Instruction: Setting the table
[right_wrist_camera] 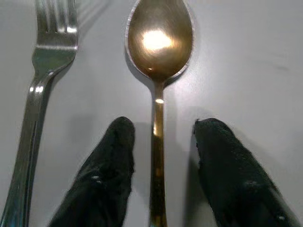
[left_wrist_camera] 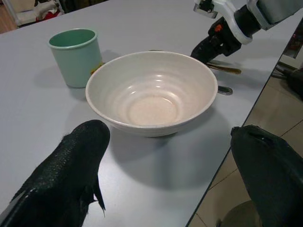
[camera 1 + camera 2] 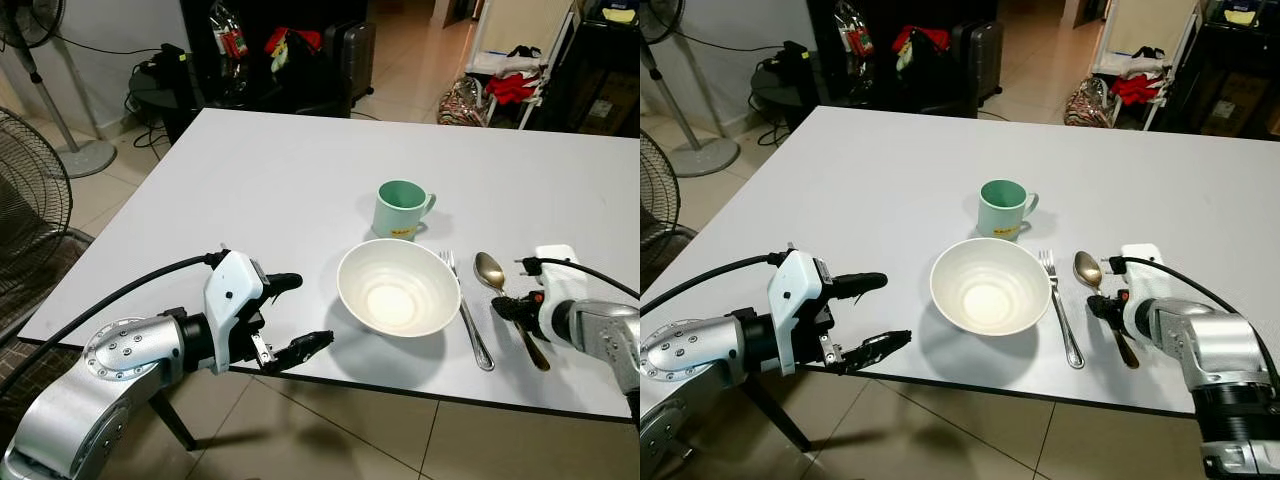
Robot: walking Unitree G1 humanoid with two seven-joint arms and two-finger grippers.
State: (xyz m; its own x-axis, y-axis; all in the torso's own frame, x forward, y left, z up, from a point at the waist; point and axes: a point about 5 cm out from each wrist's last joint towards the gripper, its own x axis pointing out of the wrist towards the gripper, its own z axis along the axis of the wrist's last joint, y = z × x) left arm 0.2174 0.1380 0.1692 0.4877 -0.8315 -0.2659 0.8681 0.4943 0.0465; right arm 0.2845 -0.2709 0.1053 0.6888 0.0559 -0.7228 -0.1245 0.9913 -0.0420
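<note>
**Fingers astride the spoon handle, bowl end pointing away**

Fingers of your right gripper [image 1: 158, 165] stood a little apart, one on each side of the spoon [image 1: 158, 56]'s handle; neither pad clearly pressed the metal, so you held nothing yet, as far as I could judge; the handle ran straight down the gap, and the spoon's long axis lay in line with your reach, its bowl end well beyond the tips. The spoon lay flat on the table [image 3: 250, 170], just beside the fork [image 3: 468, 318] and parallel to it; the fork lay next to the white bowl [image 3: 397, 287], with the green mug [image 3: 400, 209] behind. Your left gripper [image 3: 295, 315] hung wide open and empty at the near table edge, well apart from the spoon; your right was plainly the nearer; closing across the handle looked like all the next move needed.
</note>
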